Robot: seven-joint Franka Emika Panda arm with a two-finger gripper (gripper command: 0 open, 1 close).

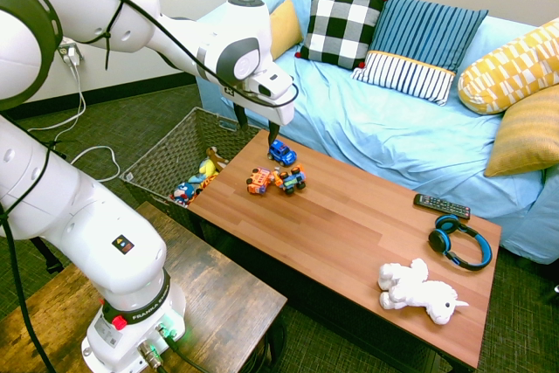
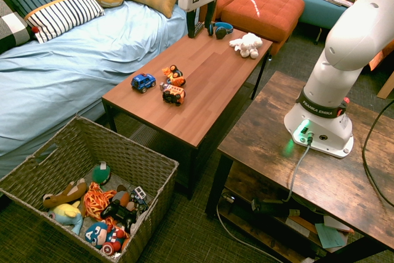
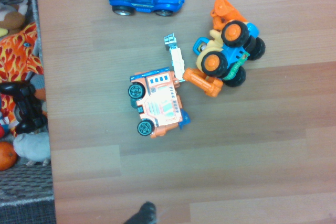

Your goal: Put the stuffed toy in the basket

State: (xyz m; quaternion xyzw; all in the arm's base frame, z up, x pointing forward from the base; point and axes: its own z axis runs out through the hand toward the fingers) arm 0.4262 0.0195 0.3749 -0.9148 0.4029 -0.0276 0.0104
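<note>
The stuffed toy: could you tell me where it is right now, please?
In the first exterior view, the stuffed toy lies on the coffee table's right end, near the headphones and far from the toy cars.

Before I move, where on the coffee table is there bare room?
Bare wood lies between the toy cars and the headphones, running on toward the white plush. Crowded: the toy-car cluster, and the end holding plush, headphones and remote.
</note>
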